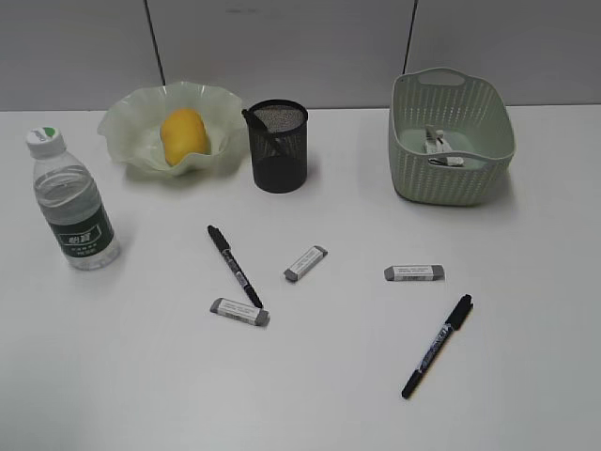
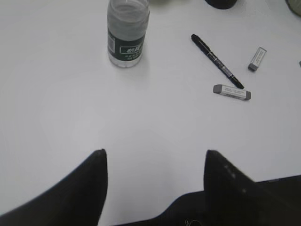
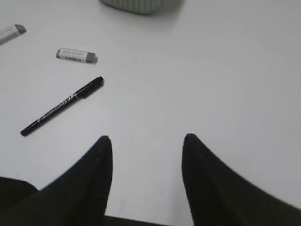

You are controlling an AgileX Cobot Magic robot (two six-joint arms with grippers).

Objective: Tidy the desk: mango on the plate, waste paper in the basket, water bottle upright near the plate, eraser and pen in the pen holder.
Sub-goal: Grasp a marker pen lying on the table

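The yellow mango lies in the wavy pale green plate. White waste paper sits inside the sage-green basket. The water bottle stands upright at the left, in front of the plate. A dark pen leans inside the black mesh pen holder. Two pens and three grey erasers lie on the desk. My left gripper is open over bare desk, short of the bottle. My right gripper is open, to the right of a pen.
Neither arm shows in the exterior view. A grey wall runs behind the desk's back edge. In the left wrist view a pen and an eraser lie ahead to the right. The basket's base is far ahead in the right wrist view.
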